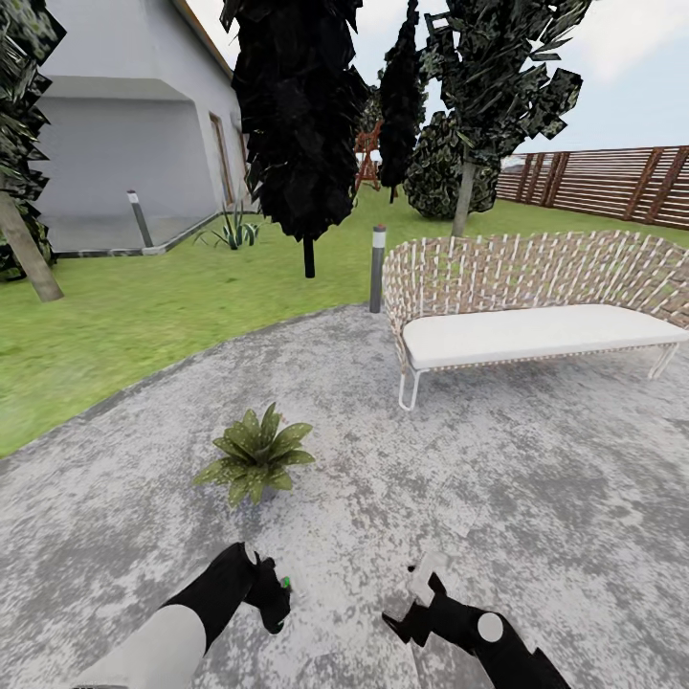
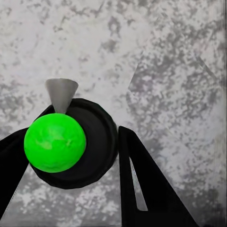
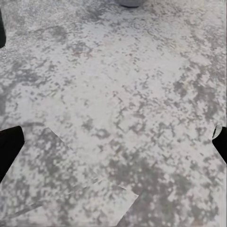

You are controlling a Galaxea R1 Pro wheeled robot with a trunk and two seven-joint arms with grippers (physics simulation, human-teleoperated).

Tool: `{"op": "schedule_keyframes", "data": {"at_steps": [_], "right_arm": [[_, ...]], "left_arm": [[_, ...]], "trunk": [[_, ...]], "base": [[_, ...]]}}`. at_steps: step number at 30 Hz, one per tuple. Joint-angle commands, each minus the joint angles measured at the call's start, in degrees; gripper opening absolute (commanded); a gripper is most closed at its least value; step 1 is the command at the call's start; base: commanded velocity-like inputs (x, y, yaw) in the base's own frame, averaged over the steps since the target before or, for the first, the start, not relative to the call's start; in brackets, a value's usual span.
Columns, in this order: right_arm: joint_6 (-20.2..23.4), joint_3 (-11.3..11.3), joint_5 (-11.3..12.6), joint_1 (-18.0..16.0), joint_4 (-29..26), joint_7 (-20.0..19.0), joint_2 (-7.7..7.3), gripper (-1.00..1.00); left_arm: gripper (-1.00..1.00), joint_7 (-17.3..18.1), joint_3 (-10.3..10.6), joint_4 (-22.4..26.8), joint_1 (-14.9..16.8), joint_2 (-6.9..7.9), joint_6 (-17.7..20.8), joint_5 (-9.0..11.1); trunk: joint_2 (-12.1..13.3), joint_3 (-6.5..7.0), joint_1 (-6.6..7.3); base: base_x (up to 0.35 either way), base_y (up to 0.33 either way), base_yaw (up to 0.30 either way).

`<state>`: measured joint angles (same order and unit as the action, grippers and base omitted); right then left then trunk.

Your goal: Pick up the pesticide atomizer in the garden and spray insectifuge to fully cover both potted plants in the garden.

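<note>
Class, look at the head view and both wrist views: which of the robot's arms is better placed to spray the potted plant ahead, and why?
Left. The left gripper is shut on the pesticide atomizer, and the potted plant sits just ahead on that side. The right gripper is open with nothing in it.
</note>
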<state>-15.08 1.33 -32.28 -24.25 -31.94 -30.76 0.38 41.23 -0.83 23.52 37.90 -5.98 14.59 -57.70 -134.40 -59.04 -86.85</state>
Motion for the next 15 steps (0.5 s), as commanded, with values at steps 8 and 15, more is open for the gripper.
{"op": "schedule_keyframes", "data": {"at_steps": [8,15], "right_arm": [[4.9,-0.1,-7.2,-3.7,-3.0,-14.1,1.56,-1.00],[5.1,3.9,-7.3,-5.0,-3.4,-17.8,2.16,-1.00]], "left_arm": [[-1.00,6.5,9.7,0.1,0.2,-1.78,0.6,-0.1],[-1.00,6.7,12.2,0.6,0.2,-2.53,0.8,0.0]], "trunk": [[0.0,-0.05,0.01],[0.0,-0.05,0.01]], "base": [[0.000,0.000,0.000],[0.000,0.000,0.000]]}}
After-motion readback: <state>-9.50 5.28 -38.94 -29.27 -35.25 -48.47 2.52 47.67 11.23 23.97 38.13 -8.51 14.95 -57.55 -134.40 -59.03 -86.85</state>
